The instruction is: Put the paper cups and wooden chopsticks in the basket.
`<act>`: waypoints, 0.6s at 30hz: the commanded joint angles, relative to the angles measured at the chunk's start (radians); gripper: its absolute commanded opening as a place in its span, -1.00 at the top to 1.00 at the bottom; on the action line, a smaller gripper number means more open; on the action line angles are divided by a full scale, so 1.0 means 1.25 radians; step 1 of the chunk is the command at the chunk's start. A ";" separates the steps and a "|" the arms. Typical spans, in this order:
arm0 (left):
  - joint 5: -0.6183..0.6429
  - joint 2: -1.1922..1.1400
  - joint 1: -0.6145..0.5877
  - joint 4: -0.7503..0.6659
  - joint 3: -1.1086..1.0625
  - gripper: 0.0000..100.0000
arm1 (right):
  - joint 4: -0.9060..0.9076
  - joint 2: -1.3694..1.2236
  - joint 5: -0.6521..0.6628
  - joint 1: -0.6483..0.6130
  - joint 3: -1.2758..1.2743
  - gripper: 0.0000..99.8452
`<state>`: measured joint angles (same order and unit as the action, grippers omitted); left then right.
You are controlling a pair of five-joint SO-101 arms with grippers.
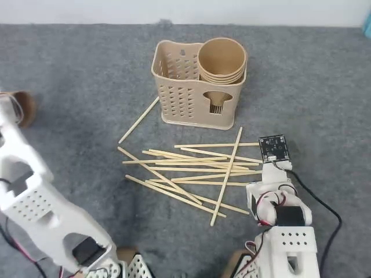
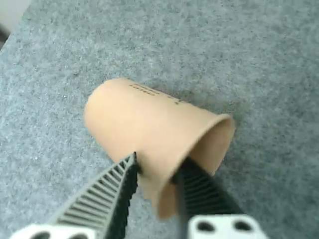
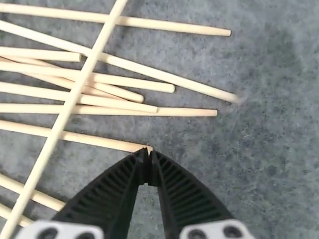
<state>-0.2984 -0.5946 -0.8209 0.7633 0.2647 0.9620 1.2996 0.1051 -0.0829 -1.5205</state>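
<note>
The step in hand is judged to be the grasping of the loose cup (image 2: 149, 129). The cup is being grasped by the left jaws across its wall near the rim, one jaw outside and one inside the mouth. In the high view it is seen at the desk's 9 o'clock edge. Whether it is lifted off the desk cannot be told.

A thin paper wall is likely to be crushed by a hard squeeze, so the grip is best kept light. The cup should be raised above the basket's rim before it is swung across toward 3 o'clock. It should then be turned mouth up and lowered into the stack (image 1: 222, 58) seated in the basket's 3 o'clock half. Release is best delayed until the cup is nested.

The left arm (image 1: 40, 202) is stretched from the desk's 7 o'clock corner up toward 9 o'clock, with its wrist pitched down over the cup. The right arm (image 1: 284, 231) is placed at 5 o'clock and pointed toward 12 o'clock. The right jaws are clenched on nothing, their tips met just at the end of one of the chopsticks (image 3: 124, 109). These are scattered at the desk's centre, at 6 o'clock of the basket.
</note>
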 commanded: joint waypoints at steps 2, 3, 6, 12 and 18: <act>-0.007 0.016 0.010 -0.002 0.037 0.97 | -0.019 0.013 -0.009 0.001 0.004 0.98; -0.007 0.016 0.010 -0.002 0.037 0.97 | -0.019 0.013 -0.009 0.001 0.004 0.98; -0.006 0.016 0.009 0.000 0.037 0.97 | -0.019 0.013 -0.009 0.001 0.002 0.98; 0.000 0.016 0.007 0.099 0.094 0.97 | -0.019 0.013 -0.009 0.001 0.002 0.98; 0.036 0.015 0.014 0.369 0.262 0.97 | -0.019 0.013 -0.009 0.001 0.002 0.98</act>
<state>-0.2969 -0.5961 -0.8178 1.0733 0.4672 0.9620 1.2996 0.1051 -0.0829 -1.5205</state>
